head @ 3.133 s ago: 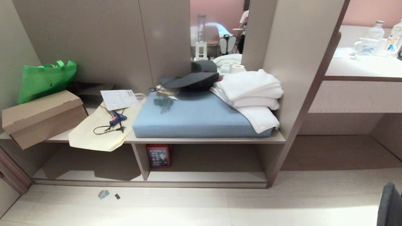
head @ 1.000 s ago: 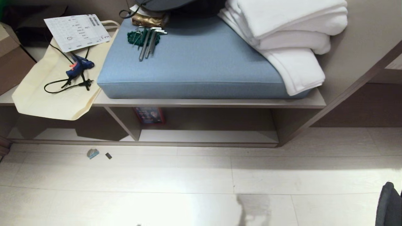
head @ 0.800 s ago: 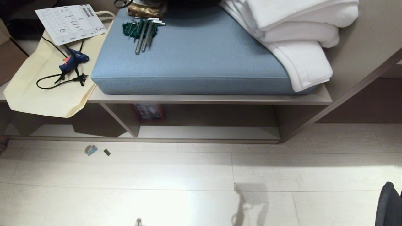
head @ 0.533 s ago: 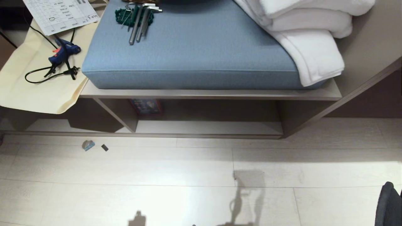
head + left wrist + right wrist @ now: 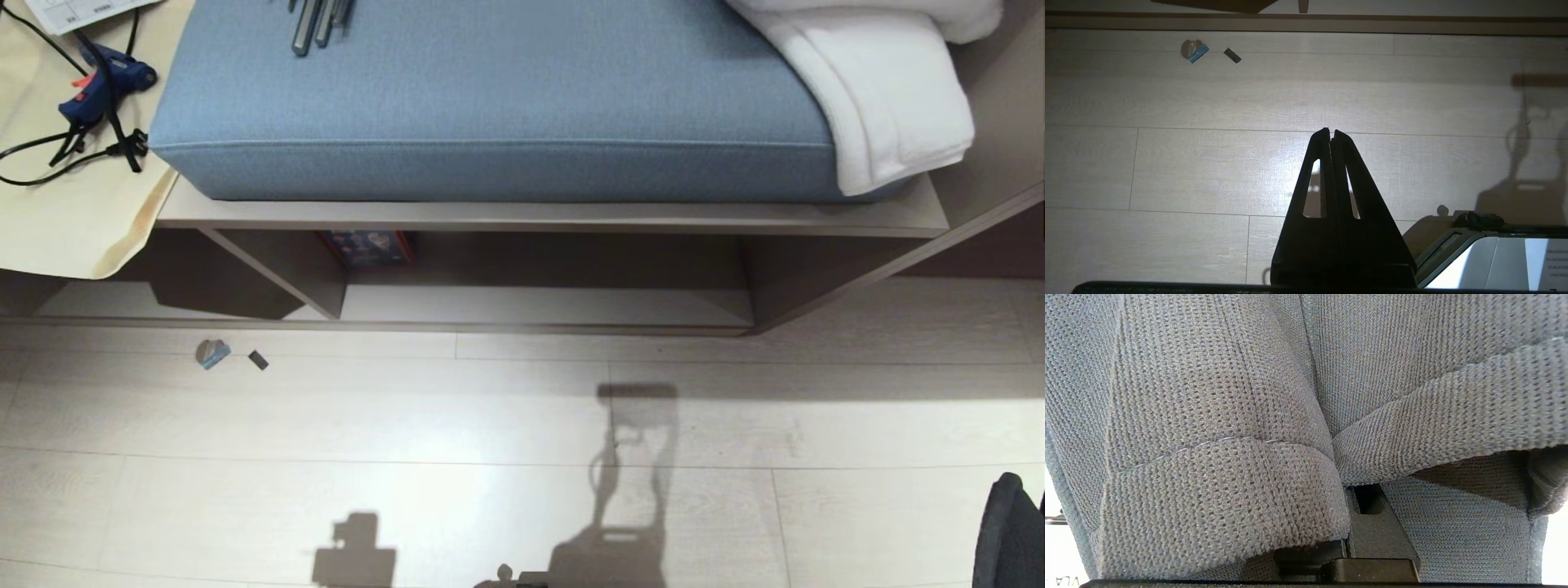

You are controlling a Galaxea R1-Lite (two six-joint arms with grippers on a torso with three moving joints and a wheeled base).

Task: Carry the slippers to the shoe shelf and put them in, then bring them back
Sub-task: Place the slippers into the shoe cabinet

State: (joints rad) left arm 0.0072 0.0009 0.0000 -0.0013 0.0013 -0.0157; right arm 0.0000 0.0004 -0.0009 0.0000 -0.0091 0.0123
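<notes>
Right gripper: dark jaws closed on the slippers, almost wholly buried in the fabric; only a short stretch of the fingers shows at the base of the right wrist view.
Slippers: grey-blue knitted fabric filling the right wrist view, two soft folds meeting at the jaws, pinched there; a dark edge at the lower right corner of the head view is probably the same pair, though this cannot be told for sure.
Left gripper: two black tapered fingers pressed tip to tip, nothing between them, hanging above bare floor.
Floor: pale wood-look planks, carrying the robot's shadow in front of the shelf.
Floor scraps: a small grey-and-blue piece and a small dark chip, just beside each other, near the left compartment's front edge.
Shoe shelf: beige top board over two floor-level compartments split by a slanted divider; no slipper lies in either.
Right compartment: a red box stands at the back, next to the divider.
Blue cushion: lies on the top board, with metal keys at its far edge.
White towels: draped over the cushion's right end.
Cream bag: flat on the left of the top board, overhanging the edge, bearing a blue glue gun with a black cord.
</notes>
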